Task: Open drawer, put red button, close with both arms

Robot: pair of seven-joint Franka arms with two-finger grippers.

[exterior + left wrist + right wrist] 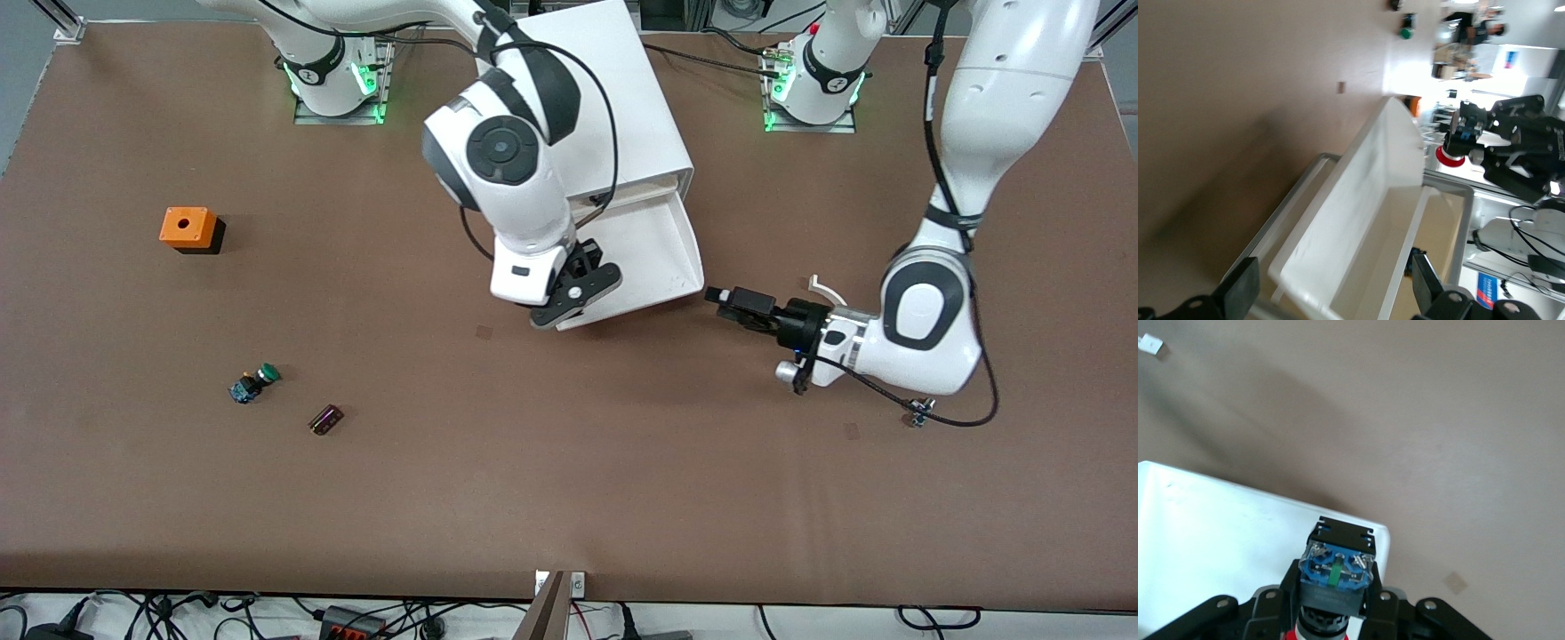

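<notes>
Holding the one red button [1335,575] in pinched fingers, the right gripper [578,293] hung over the open drawer [653,258] of the single white cabinet [613,98]. The left gripper [725,300] stood spread wide and empty just off the drawer's corner toward the left arm's end. At eight o'clock from the drawer lay one green-capped switch [253,382], one small dark part [325,420] and, at nine o'clock, one orange box [188,228].

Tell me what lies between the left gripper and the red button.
In the left wrist view, the open white drawer lies between the open left gripper and the red button, which the right gripper holds over the drawer's front edge.
</notes>
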